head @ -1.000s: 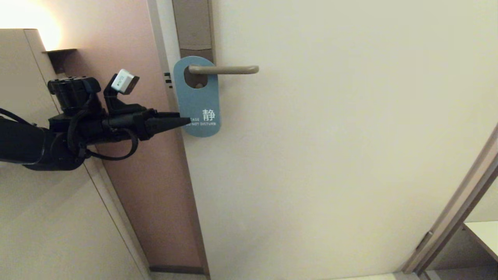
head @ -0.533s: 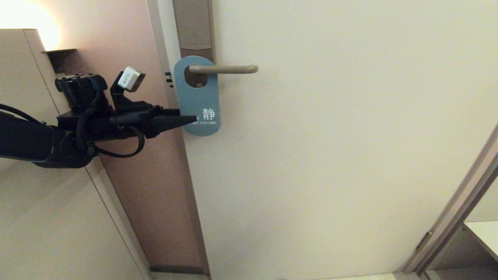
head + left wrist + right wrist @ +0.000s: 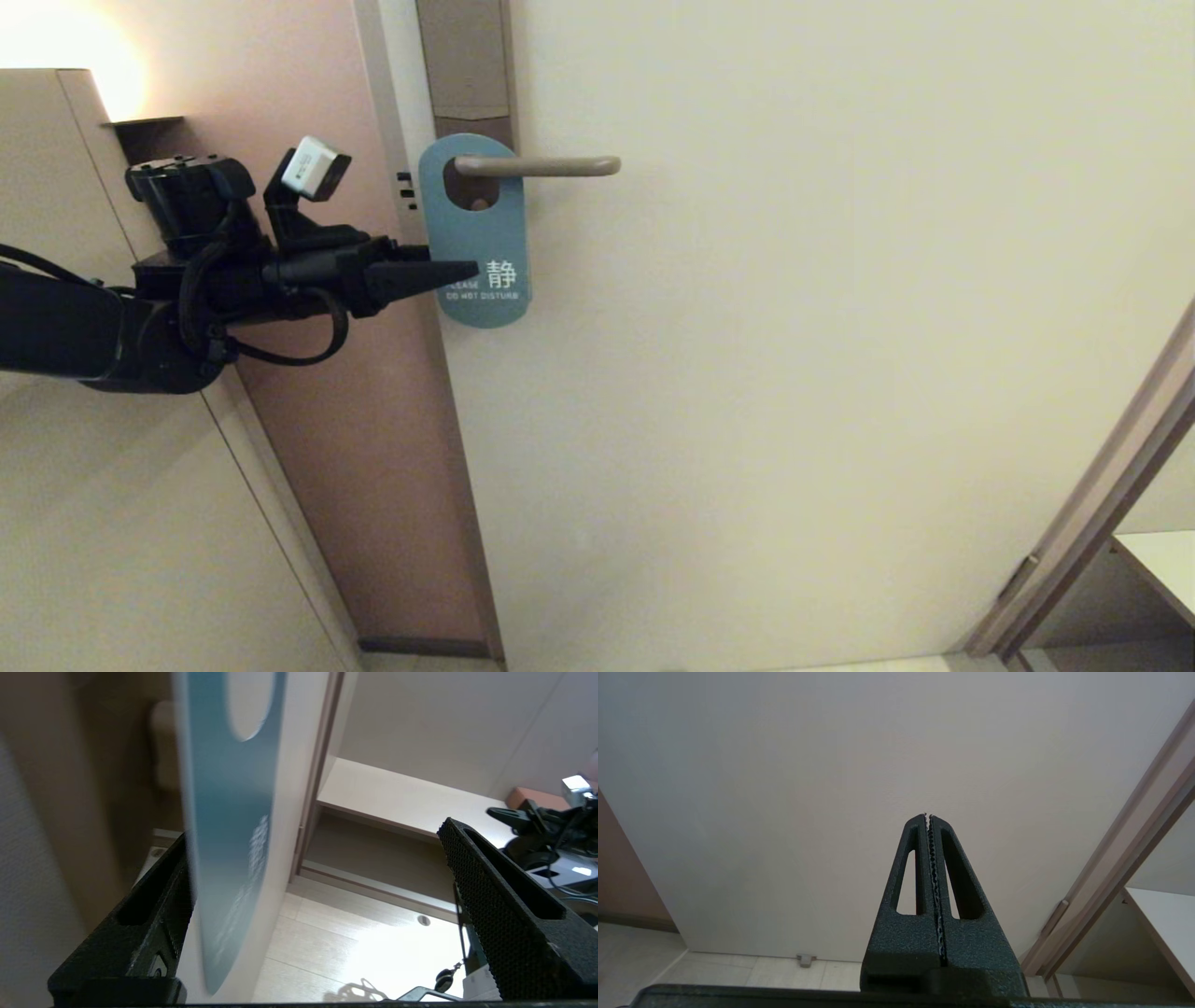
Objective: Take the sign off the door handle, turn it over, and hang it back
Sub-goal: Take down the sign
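At the sign's (image 3: 476, 233) lower edge, left claw (image 3: 471, 273) spread wide, straddling it, nothing gripped.

From my seat the sign (image 3: 476, 245) looks like smooth matt plastic or card, can't tell which, blue face with white print. The handle (image 3: 540, 166) is satin beige metal, no glare on it. My left gripper (image 3: 317, 877) has rough, pebbled black plastic fingers (image 3: 495, 882), same grainy finish on the right gripper (image 3: 928, 816). The door (image 3: 840, 327) is flat matt cream, totally smooth.
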